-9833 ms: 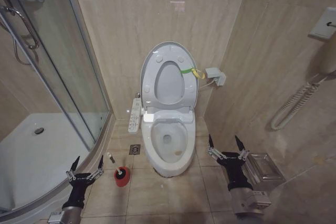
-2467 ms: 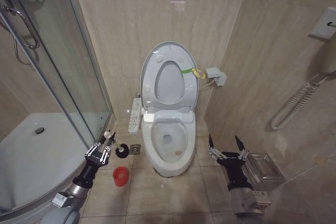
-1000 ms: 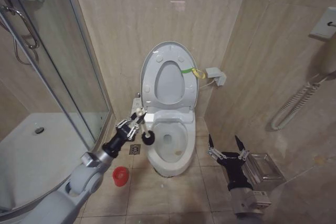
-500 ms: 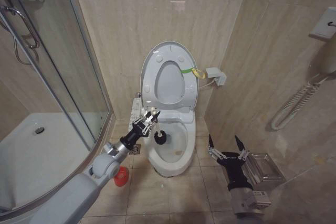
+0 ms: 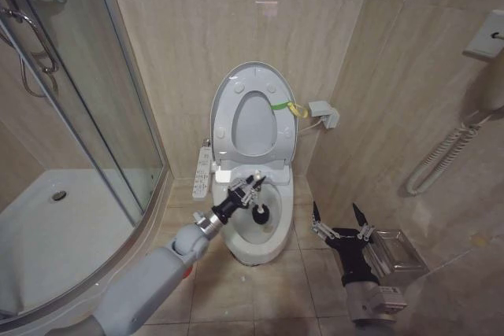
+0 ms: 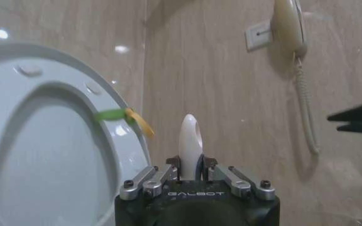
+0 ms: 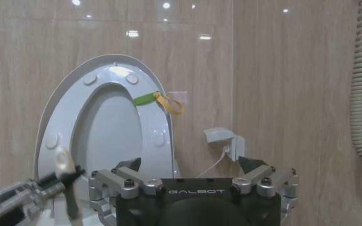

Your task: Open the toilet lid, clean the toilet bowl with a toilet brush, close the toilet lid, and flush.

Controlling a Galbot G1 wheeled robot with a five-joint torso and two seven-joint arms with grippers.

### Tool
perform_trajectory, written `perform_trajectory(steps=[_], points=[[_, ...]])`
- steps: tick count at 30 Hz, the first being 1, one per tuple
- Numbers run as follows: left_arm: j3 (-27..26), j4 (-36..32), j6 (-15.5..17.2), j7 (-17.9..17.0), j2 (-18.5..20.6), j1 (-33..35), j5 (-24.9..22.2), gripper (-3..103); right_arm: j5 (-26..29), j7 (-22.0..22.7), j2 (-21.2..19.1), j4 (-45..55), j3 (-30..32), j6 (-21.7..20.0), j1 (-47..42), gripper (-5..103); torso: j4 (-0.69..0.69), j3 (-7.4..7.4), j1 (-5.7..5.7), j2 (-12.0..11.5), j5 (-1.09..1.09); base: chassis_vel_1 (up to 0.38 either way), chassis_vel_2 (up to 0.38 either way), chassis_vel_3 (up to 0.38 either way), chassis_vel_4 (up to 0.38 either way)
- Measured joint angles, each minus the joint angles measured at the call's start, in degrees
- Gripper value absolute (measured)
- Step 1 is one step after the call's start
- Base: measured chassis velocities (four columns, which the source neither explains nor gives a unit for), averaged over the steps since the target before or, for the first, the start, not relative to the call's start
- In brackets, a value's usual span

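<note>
With the toilet lid (image 5: pixel 253 112) raised against the wall, the toilet brush (image 5: pixel 261 208) was held clamped in the left gripper (image 5: pixel 246 190) over the toilet bowl (image 5: pixel 253 230) for scrubbing, while the right gripper (image 5: pixel 340 221) was kept spread apart beside the toilet.

Grey-sleeved arms, black wrists, silver screw-studded knuckles, "GALBOT" lettering, pointed black pincer tips.

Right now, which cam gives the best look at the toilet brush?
Head view: the toilet brush shows whole, dark head inside the toilet bowl, held by the left end effector. Left wrist view gives just the pale handle tip sticking out between its fingers. Right wrist view catches the handle end and stick, head cut off.
</note>
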Motion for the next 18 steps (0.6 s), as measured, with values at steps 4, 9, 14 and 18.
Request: perform_trajectory(steps=[4,9,14,18], points=[[1.65,2.61,-0.45,0.21,-1.52,-0.89,0.26,22,0.0,0.0,0.0,0.0,0.0,0.0,0.0,100,0.0,0.0,0.0,0.0,0.0,0.0,0.0,0.0,0.0],[2.25,5.98,-1.33,1.09,-2.49,-1.87,0.36,22,0.0,0.0,0.0,0.0,0.0,0.0,0.0,100,0.01,0.0,0.0,0.0,0.0,0.0,0.0,0.0,0.0],[2.68,9.33,-2.11,1.73,-3.48,-2.75,0.45,22,0.0,0.0,0.0,0.0,0.0,0.0,0.0,100,0.01,0.0,0.0,0.0,0.0,0.0,0.0,0.0,0.0],[3.77,13.57,-2.85,2.07,-4.94,-4.25,1.71,22,0.0,0.0,0.0,0.0,0.0,0.0,0.0,100,0.0,0.0,0.0,0.0,0.0,0.0,0.0,0.0,0.0]])
